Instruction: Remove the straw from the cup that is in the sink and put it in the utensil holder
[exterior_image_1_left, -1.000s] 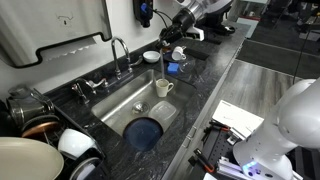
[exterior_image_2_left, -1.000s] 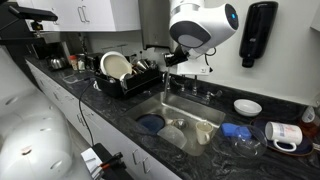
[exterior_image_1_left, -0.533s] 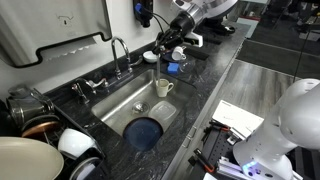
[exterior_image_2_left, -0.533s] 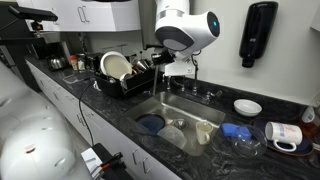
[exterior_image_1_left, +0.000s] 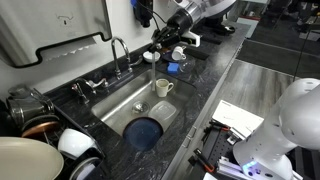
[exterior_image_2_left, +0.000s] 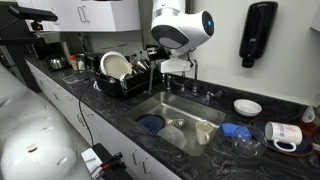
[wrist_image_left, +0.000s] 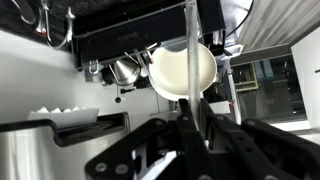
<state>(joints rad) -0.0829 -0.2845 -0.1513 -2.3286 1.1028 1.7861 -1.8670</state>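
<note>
Black tool: at the lower middle of the wrist view, its two dark fingers pinched almost together on the straw. In an exterior view it hangs at the upper middle, above the far end of the sink.
Straw, place: clear of the cup, held upright in the tool. It runs from the fingers to the top edge of the wrist view, crossing a round white plate.
Straw, handling: judged very light, thin and fairly stiff, smooth enough to slide or swing in a loose pinch, and easy to crush if squeezed hard.
Straw, hold: the grip sits at one end, leaving the long free part to lead into the holder; I judge that sound, provided the pinch stays square so the stick does not tilt.
Cup: cream-white, upright on the steel sink floor, right of centre in the frame, below the tool and apart from it.
Dish rack: dark, on the stone desk left of the sink; the utensil holder probably sits at its near end, but I cannot pick it out.
Counts: one straw, one cup in the sink, one blue dish in the sink, one tool.
</note>
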